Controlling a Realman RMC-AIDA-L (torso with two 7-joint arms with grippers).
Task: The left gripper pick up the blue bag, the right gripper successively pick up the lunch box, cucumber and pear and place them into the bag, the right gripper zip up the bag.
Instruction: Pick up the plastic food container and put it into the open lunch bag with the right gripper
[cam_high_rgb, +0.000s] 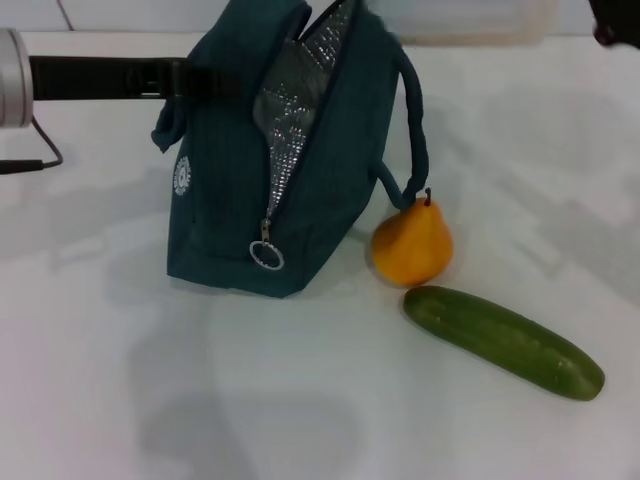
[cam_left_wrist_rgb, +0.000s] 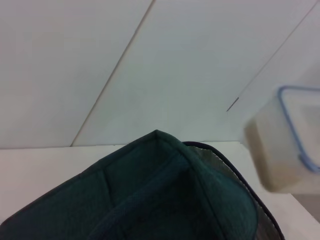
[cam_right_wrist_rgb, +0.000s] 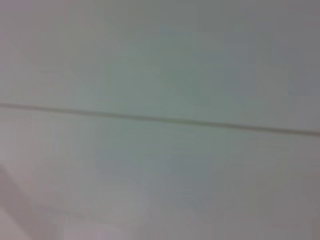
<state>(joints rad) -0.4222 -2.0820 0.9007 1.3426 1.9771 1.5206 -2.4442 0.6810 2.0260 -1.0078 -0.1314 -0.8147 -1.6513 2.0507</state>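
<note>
Unzipped blue bag (cam_high_rgb: 235, 200) upright; pear (cam_high_rgb: 412, 246) beside it, cucumber (cam_high_rgb: 503, 341) near; lunch box (cam_left_wrist_rgb: 282, 142) aloft.

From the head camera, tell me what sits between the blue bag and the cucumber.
The pear sits between the blue bag and the cucumber, in the head view.

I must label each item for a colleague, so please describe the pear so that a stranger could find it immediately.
Start at the blue bag standing open on the white table. The pear sits by the bag's lower corner on the robot's right, under a hanging handle. It is orange-yellow and rounded with a dark stem, unlike the long green cucumber just in front.
</note>
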